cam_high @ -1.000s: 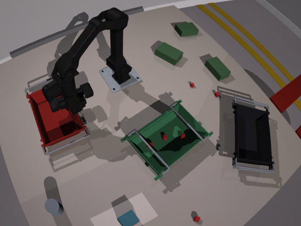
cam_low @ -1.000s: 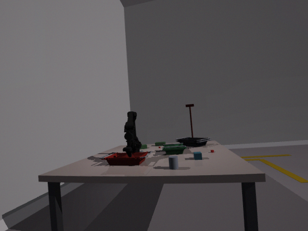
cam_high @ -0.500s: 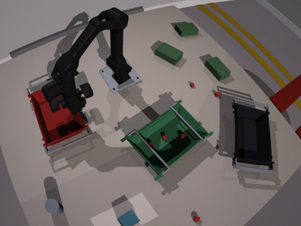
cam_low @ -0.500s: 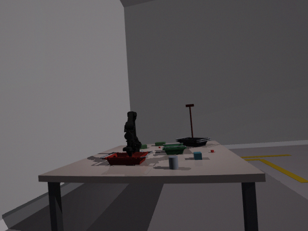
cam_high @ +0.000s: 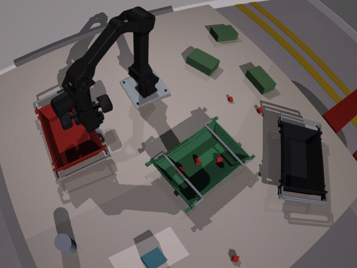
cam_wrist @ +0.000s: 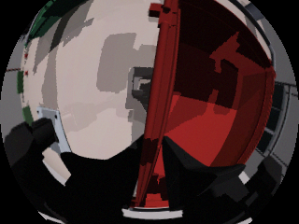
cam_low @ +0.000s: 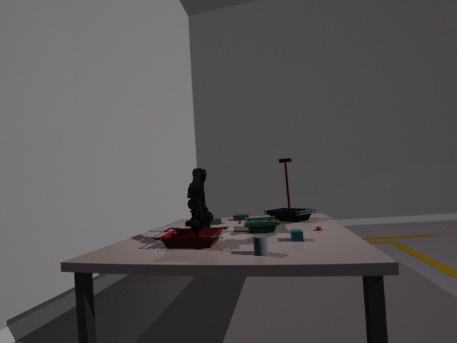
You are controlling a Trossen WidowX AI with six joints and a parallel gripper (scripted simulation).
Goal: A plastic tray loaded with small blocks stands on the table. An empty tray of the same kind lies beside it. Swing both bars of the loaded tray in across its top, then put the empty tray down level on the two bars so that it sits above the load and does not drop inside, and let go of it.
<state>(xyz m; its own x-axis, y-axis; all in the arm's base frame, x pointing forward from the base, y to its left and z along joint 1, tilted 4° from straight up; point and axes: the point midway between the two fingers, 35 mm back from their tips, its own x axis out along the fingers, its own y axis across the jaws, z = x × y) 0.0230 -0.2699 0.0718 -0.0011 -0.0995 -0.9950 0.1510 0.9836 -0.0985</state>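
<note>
The green tray (cam_high: 232, 141) (cam_low: 262, 226) (cam_wrist: 42, 23) stands mid-table with a few small red blocks (cam_high: 219, 159) inside. Its left bar (cam_high: 184, 178) and right bar (cam_high: 225, 144) both lie across its top. The empty red tray (cam_high: 82, 159) (cam_low: 188, 242) (cam_wrist: 163, 70) stands on the table at the left in the top view. Its bars (cam_high: 83, 168) (cam_high: 47, 97) are swung out over its ends. My gripper (cam_wrist: 155, 137) (cam_low: 196, 232) is at the red tray's long side wall nearest the green tray, shut on that wall with one finger on each side. The arm hides part of that wall in the top view.
A black tray (cam_high: 302, 191) (cam_low: 288, 215) stands at the far right with its bars out. Green blocks (cam_high: 202, 61) lie behind. A grey cylinder (cam_high: 63, 243) (cam_low: 260, 245) and a blue block (cam_high: 154, 257) (cam_low: 296, 235) stand in front. A few loose red cubes (cam_high: 235, 258) lie about.
</note>
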